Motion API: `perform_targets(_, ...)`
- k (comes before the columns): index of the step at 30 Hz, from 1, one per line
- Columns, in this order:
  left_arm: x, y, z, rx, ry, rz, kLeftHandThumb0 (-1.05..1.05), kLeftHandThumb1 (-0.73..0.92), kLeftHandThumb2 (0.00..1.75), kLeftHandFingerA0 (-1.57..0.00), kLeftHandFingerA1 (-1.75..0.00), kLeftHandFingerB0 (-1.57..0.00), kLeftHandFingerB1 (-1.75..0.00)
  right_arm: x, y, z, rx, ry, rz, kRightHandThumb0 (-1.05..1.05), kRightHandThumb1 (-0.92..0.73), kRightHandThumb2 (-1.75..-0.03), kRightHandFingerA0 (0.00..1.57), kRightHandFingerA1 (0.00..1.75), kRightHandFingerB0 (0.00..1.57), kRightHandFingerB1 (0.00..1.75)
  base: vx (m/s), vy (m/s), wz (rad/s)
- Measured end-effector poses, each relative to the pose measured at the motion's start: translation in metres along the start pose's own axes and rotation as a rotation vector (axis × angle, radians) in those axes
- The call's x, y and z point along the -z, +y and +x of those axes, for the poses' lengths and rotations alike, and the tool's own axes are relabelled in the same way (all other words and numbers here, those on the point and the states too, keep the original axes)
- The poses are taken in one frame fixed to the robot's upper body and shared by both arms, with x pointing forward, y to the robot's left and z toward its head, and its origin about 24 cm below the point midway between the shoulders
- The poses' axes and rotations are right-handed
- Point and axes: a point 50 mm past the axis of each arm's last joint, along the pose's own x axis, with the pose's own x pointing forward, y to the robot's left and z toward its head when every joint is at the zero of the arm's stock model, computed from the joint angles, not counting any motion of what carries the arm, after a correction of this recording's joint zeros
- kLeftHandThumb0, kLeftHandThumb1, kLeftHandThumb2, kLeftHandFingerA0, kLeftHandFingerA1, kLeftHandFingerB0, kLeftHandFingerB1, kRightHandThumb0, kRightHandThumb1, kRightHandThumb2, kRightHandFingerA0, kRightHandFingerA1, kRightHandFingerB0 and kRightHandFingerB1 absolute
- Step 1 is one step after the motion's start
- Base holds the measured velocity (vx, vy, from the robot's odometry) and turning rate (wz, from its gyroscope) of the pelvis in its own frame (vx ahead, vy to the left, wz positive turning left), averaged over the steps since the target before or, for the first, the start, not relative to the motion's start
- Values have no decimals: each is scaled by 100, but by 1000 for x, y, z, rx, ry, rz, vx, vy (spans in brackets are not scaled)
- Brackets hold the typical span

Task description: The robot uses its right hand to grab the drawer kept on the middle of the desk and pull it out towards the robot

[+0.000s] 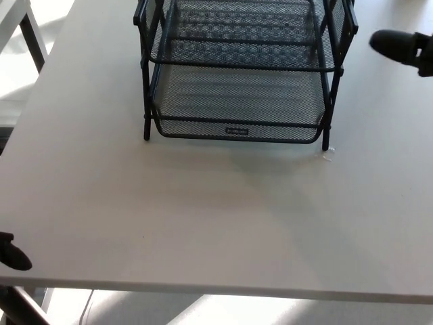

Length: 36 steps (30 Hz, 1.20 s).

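A black wire-mesh drawer rack (145,81) stands on the white desk (203,217), at the far middle. Its bottom drawer (237,101) sits inside the frame, and its front rim carries a small label (237,131). An upper mesh tray (243,30) lies above it. A black part of my right hand (400,46) comes in from the right edge, level with the upper tray and to the right of the rack, clear of it. A small black part of my left hand (12,254) shows at the left edge, by the desk's near edge.
A tiny pale scrap (328,155) lies on the desk by the rack's front right foot. The desk's near edge (216,291) runs across the bottom, with floor below. A leg of another table (32,37) stands at the upper left.
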Motion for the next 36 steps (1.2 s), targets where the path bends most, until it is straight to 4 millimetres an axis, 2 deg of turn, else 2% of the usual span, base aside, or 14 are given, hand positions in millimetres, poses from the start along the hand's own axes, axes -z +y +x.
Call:
perform_targets(1, 0, 0, 0, 0, -1, 0, -28, 56, 57, -80, -87, -81, -57, -5, 3, 2, -9, -16, 4, -88, -53, -93, 1, 49, 0, 43, 0, 0, 0)
perform_targets(3, 0, 0, 0, 0, -4, 2, -29, 57, 57, -79, -87, -81, -57, -14, 9, 5, -33, -47, 5, -41, -23, -91, 2, 53, 0, 50, 0, 0, 0)
perform_targets(6, 0, 0, 0, 2, -6, 5, -29, 57, 57, -79, -86, -81, -56, -25, 23, 9, -65, -81, 27, -89, -64, -60, 6, 45, 11, 37, 0, 0, 0)
perform_targets(8, -1, 0, 0, 4, -7, 10, -28, 57, 57, -78, -86, -81, -56, -35, 33, 11, -99, -109, 38, -41, -22, -91, 1, 53, 0, 51, 0, 0, 0)
perform_targets(13, -1, 0, 0, 4, -11, 15, -28, 56, 57, -80, -88, -82, -59, -48, 51, 17, -172, -143, 47, -88, -49, -91, 4, 52, 4, 40, 0, 0, 0)
perform_targets(16, -2, 1, 1, 1, -14, 15, -29, 57, 57, -79, -87, -81, -57, -48, 59, 22, -207, -141, 39, -42, -17, -89, 1, 52, 0, 52, 0, 0, 0)
perform_targets(18, -2, 1, 2, -2, -17, 16, -29, 57, 57, -79, -87, -81, -57, -47, 68, 23, -236, -133, 37, -42, -17, -89, 1, 52, 0, 52, 0, 0, 0)
perform_targets(19, -3, 2, 2, -3, -19, 16, -29, 57, 57, -79, -87, -82, -58, -46, 71, 23, -247, -128, 36, -96, -63, -60, 16, 48, 8, 35, 0, 0, 0)
perform_targets(20, -3, 2, 2, -3, -20, 17, -28, 56, 57, -78, -87, -82, -58, -45, 74, 24, -255, -125, 32, -42, -17, -89, 0, 52, 0, 52, 0, 0, 0)
perform_targets(22, -3, 2, 3, -4, -22, 18, -28, 56, 57, -78, -86, -82, -58, -44, 80, 26, -274, -118, 20, -89, -59, -58, 10, 46, 6, 34, 0, 0, 0)
perform_targets(29, -4, 4, 5, -10, -26, 21, -29, 57, 57, -79, -88, -82, -58, -36, 106, 32, -324, -52, -1, -85, -50, -91, 2, 39, 9, 30, 0, 0, 0)
perform_targets(34, -5, 4, 5, -6, -32, 22, -28, 56, 57, -80, -87, -82, -59, -29, 115, 39, -315, -6, -25, -85, -49, -90, 0, 19, 8, 28, 0, 0, 0)
perform_targets(35, -6, 3, 5, -4, -34, 23, -28, 56, 57, -79, -85, -82, -58, -27, 118, 41, -316, 10, -37, -86, -56, -59, 0, 34, 6, 33, 0, 0, 0)
perform_targets(36, -6, 3, 5, -3, -34, 23, -28, 56, 57, -80, -86, -83, -58, -26, 121, 42, -318, 22, -45, -85, -49, -89, 0, 19, 4, 30, 0, 0, 0)
